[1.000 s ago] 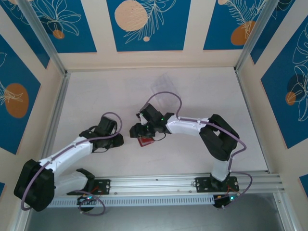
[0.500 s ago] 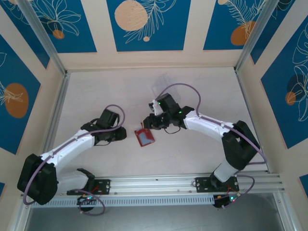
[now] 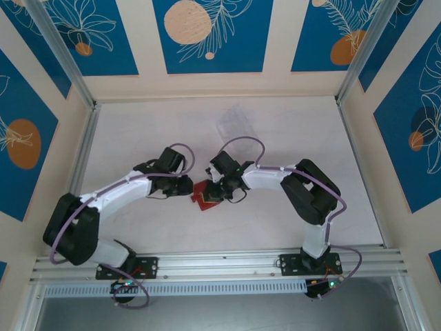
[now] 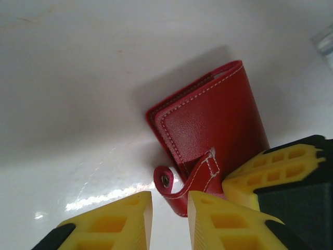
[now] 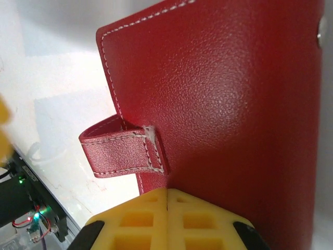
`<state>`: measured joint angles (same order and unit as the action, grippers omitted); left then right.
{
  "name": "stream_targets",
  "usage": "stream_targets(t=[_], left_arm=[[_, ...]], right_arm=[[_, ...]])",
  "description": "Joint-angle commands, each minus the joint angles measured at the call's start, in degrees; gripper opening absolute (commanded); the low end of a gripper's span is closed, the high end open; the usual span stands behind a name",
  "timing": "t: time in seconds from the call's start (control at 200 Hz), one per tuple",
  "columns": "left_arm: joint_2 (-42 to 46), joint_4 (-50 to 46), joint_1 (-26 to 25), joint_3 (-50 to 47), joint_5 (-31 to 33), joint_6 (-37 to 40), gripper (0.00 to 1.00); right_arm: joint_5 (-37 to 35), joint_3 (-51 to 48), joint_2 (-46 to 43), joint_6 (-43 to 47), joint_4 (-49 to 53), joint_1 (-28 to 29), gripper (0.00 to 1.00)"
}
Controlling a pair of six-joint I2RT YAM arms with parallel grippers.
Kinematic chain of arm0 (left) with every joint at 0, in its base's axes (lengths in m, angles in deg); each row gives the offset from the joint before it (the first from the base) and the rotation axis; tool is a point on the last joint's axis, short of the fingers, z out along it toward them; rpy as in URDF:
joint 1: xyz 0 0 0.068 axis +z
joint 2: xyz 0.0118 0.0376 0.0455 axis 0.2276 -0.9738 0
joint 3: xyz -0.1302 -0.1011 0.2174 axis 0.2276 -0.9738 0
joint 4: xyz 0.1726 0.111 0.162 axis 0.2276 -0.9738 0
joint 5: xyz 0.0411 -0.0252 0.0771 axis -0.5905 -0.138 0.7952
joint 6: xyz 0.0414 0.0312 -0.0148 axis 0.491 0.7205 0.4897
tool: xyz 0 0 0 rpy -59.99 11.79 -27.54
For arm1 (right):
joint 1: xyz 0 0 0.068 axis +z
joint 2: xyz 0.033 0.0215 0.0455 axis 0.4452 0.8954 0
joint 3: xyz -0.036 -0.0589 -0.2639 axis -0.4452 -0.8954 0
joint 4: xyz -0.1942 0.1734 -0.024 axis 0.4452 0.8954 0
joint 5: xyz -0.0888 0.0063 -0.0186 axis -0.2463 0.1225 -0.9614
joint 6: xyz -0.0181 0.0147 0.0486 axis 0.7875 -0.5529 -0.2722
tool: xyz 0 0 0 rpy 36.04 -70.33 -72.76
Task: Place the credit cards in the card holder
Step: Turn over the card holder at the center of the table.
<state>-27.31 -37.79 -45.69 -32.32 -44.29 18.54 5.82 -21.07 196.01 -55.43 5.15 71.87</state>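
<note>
While the right gripper (image 5: 166, 211) has its fingers pressed together, their tips rest against the red cover of the holder (image 5: 234, 94), close beside the tab (image 5: 122, 151), which stands loose off the edge. Whether they pinch anything thin, I cannot tell. Across this edge the left gripper (image 4: 169, 216) has its fingers a little apart, with nothing between them; the snap end of the tab curls up directly before the gap. The left wrist view gives the folded holder whole, flat on the table (image 4: 78, 78), with bare surface beyond it and to its left. From above, both grippers meet at the holder with little room between; a clear tray (image 3: 234, 123) lies well beyond them.
</note>
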Motion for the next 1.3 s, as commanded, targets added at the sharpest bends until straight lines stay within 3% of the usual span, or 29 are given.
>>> stream_targets(t=[0.0, 0.455, 0.755, 0.98, 1.175, 1.296], left_arm=[[-2.9, 1.7, -0.8, 1.4, -1.4, 0.6, 0.24], [-10.6, 3.2, -3.1, -0.9, 2.5, 1.3, 0.21], [-11.4, 4.7, -3.2, -4.4, 3.8, 1.2, 0.21], [-11.4, 5.1, -3.5, -4.8, 4.1, 0.9, 0.20], [-11.6, 5.5, -3.7, -5.3, 4.2, 0.7, 0.20], [-11.6, 5.5, -3.9, -5.5, 4.2, 0.6, 0.20]], right_arm=[[-1.0, 0.6, 2.2, -1.1, 1.7, 0.0, 0.04], [1.5, 0.8, -0.7, 0.5, 3.8, -2.0, 0.19], [3.6, -0.8, -7.3, 4.4, 6.5, -7.4, 0.46], [6.7, 1.2, -2.8, 8.1, 6.4, -8.5, 0.62], [11.2, 2.6, 1.8, 6.9, 2.7, -6.5, 0.63], [13.7, 2.0, 3.2, 5.4, -0.2, -5.7, 0.53]])
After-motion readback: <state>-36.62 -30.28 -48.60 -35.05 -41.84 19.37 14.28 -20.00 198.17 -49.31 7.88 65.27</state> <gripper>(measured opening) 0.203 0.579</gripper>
